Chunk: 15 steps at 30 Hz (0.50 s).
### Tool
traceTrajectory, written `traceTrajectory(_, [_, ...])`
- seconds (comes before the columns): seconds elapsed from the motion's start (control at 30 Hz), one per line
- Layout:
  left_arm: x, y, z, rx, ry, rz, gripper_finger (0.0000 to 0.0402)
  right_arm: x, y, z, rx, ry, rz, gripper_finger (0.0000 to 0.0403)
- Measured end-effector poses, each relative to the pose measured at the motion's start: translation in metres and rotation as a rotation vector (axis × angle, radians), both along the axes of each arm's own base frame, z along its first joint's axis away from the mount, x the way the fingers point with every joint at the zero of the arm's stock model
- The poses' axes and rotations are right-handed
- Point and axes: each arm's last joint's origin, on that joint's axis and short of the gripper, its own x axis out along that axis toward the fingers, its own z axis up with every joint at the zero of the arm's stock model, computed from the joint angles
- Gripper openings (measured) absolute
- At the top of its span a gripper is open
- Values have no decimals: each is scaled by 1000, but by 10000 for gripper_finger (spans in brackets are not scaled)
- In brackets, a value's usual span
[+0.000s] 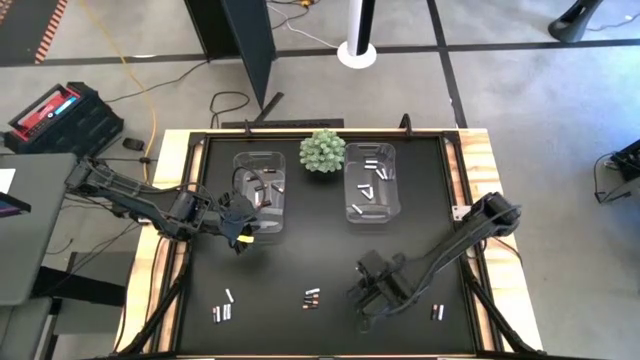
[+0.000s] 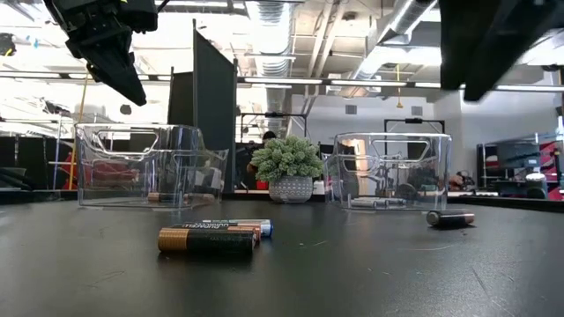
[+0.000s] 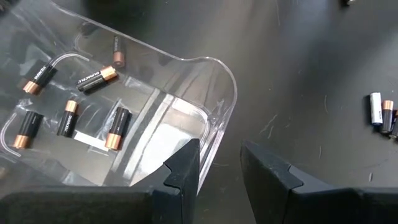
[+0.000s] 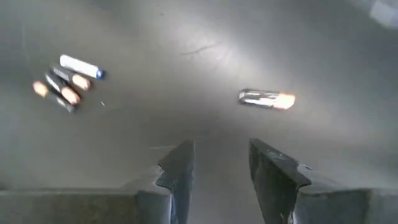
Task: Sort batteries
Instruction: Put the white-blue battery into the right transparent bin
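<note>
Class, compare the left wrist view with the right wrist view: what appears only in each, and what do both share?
Only the left wrist view shows the clear bin holding copper-ended batteries. Only the right wrist view shows a lone battery lying apart on the table. Both show an empty, open hand, left hand and right hand, over the black table, with a small battery cluster aside.

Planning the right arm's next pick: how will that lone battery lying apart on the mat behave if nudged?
The lone battery is a smooth cylinder lying on its side, so it will probably roll across the flat dark mat. It looks rigid. The empty right gripper may slip on its glossy casing.
</note>
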Motion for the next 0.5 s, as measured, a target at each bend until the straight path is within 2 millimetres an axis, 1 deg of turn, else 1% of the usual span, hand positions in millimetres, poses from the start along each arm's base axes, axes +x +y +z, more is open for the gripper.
traceTrajectory(0.07, [0,0,0,0,-1,1,112,-1,-9,7,-47,48,142,168])
traceTrajectory(0.17, [0,0,0,-5,-3,6,112,3,-20,9,-123,131,382,168])
traceTrajectory(0.27, [0,0,0,-18,-8,22,112,11,-30,4,-190,213,607,169])
traceTrajectory(0.37, [0,0,0,-35,-15,41,112,16,-40,-6,-247,280,819,176])
traceTrajectory(0.5, [0,0,0,-61,-25,74,112,21,-55,-22,-288,332,995,197])
